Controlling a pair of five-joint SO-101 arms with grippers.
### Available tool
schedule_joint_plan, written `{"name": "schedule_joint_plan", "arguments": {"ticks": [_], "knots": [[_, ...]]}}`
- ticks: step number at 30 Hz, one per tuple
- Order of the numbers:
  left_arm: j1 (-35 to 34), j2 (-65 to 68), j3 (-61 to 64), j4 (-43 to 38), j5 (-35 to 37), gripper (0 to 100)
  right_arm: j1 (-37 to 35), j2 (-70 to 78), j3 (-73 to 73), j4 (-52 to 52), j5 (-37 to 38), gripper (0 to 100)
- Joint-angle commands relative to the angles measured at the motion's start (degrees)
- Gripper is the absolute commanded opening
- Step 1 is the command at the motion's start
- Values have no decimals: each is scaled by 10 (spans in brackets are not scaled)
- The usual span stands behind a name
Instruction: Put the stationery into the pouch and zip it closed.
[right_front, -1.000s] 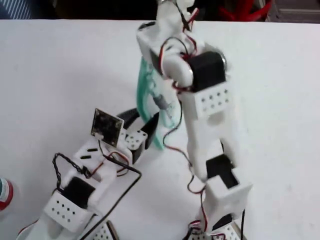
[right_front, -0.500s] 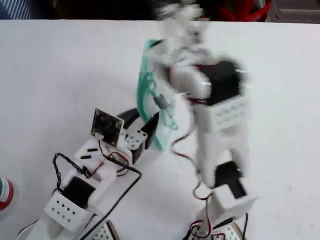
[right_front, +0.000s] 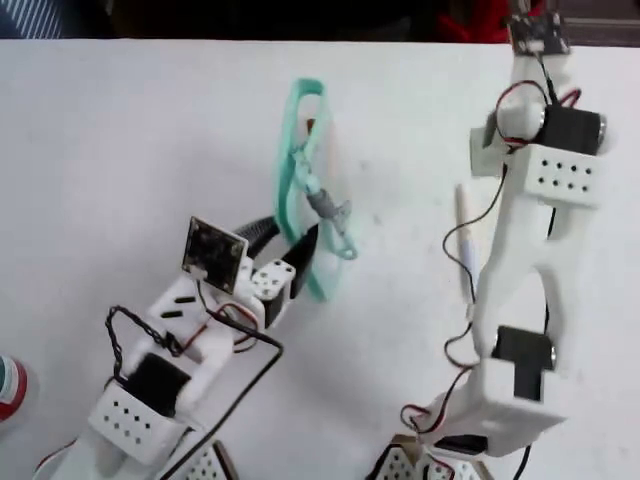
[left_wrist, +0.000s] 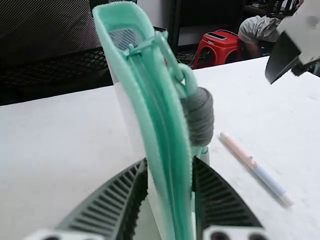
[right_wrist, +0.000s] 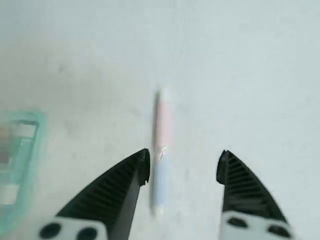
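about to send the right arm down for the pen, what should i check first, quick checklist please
1. Right gripper open: ok.
2. Pen between its jaws: ok, though nearer one side.
3. Left gripper shut on the pouch: ok.
4. Pen lying flat on the table, apart from the pouch: ok.
5. Pouch mouth open for the pen: cannot tell.
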Motion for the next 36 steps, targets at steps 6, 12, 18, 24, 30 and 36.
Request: {"name": "schedule_joint_plan", "arguments": {"ticks": [6,12,18,24,30,36], "knots": [[8,-6,3,-16,0,146,8,138,33,-142,7,246],[9,-6,6,-18,0,146,9,255,-4,-189,7,236],[9,-6,6,-18,1,146,29,415,-150,-179,11,209],[9,-6,6,-18,1,146,37,533,-361,-56,71,8],[9,-6,6,-18,1,146,40,547,-601,111,71,19],[9,-6,7,-18,1,146,36,508,-737,138,72,17]]}}
